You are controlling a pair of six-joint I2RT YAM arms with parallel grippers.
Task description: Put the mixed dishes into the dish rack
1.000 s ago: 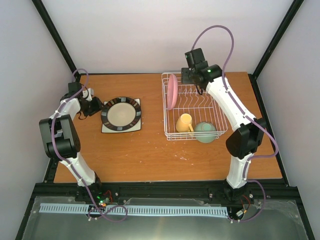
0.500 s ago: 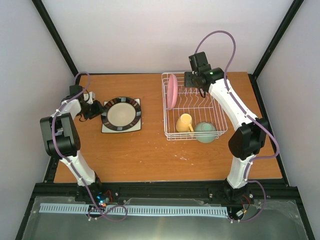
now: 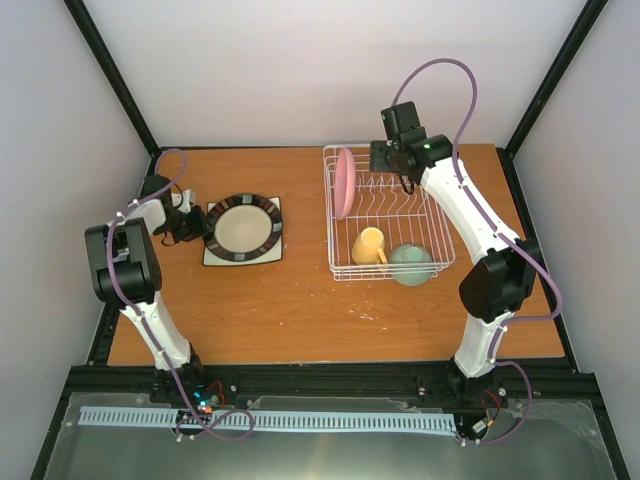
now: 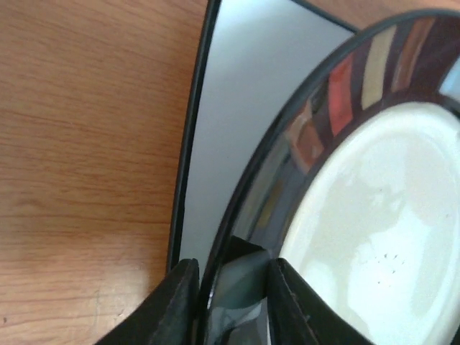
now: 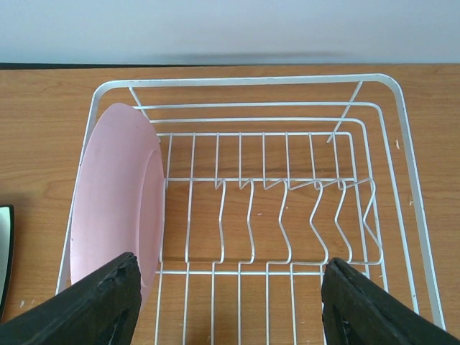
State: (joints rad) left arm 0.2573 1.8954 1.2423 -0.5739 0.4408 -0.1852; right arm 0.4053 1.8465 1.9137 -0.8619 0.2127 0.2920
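Observation:
The black-rimmed cream plate [image 3: 241,227] lies flat on the white square plate [image 3: 214,259] on the table's left. My left gripper [image 3: 201,226] is at its left rim. In the left wrist view the gripper [image 4: 230,305] has one finger outside the rim and one on top, closing on the plate [image 4: 374,215]. The dish rack [image 3: 443,215] holds the pink plate [image 3: 345,182] upright at its left end, the yellow mug [image 3: 369,245] and the mint-green bowl [image 3: 411,264]. My right gripper [image 3: 388,160] hovers open and empty over the rack's far end [image 5: 237,309], beside the pink plate [image 5: 115,208].
The rack's upright tines [image 5: 287,215] right of the pink plate hold nothing. Black frame posts stand at the table's back corners [image 3: 130,100]. Bare wood lies between the square plate and the rack [image 3: 300,280].
My left gripper has come down onto the cream plate's rim. My right gripper has shifted only slightly right from the pink plate, which stays standing in the rack.

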